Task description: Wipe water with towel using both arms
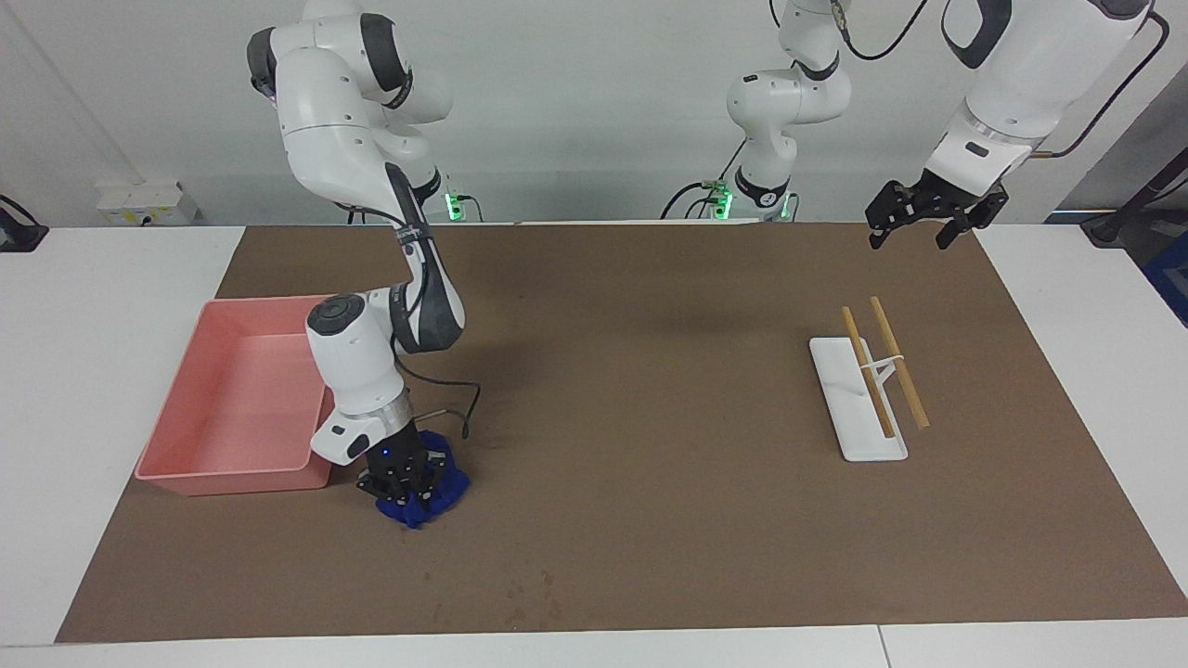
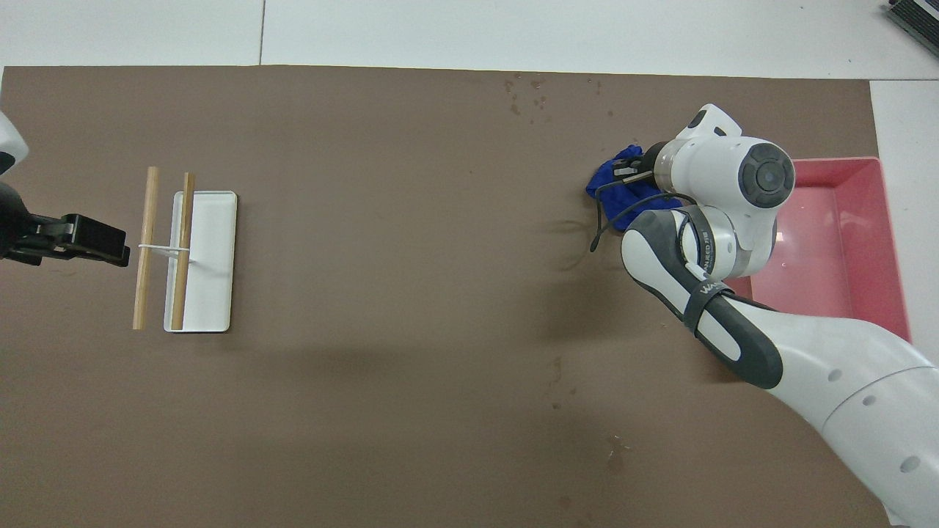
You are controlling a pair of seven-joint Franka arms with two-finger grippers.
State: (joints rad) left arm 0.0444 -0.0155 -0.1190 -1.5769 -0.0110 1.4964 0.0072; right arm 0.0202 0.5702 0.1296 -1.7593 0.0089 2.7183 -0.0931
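Note:
The royal-blue towel (image 1: 444, 490) lies bunched on the brown mat beside the pink bin's corner; it also shows in the overhead view (image 2: 610, 183). My right gripper (image 1: 401, 490) (image 2: 632, 170) is down on the towel, and its fingers are closed into the cloth. My left gripper (image 1: 914, 232) (image 2: 110, 249) hangs open and empty in the air over the mat at the left arm's end, beside the white tray, and waits. I can make out the water streak on the mat in the overhead view.
A pink bin (image 1: 176, 408) (image 2: 891, 235) stands at the right arm's end. A white tray (image 1: 849, 417) (image 2: 216, 264) with two wooden sticks (image 1: 898, 362) (image 2: 145, 249) lies at the left arm's end. Small dark spots (image 1: 529, 594) (image 2: 528, 92) mark the mat's edge farthest from the robots.

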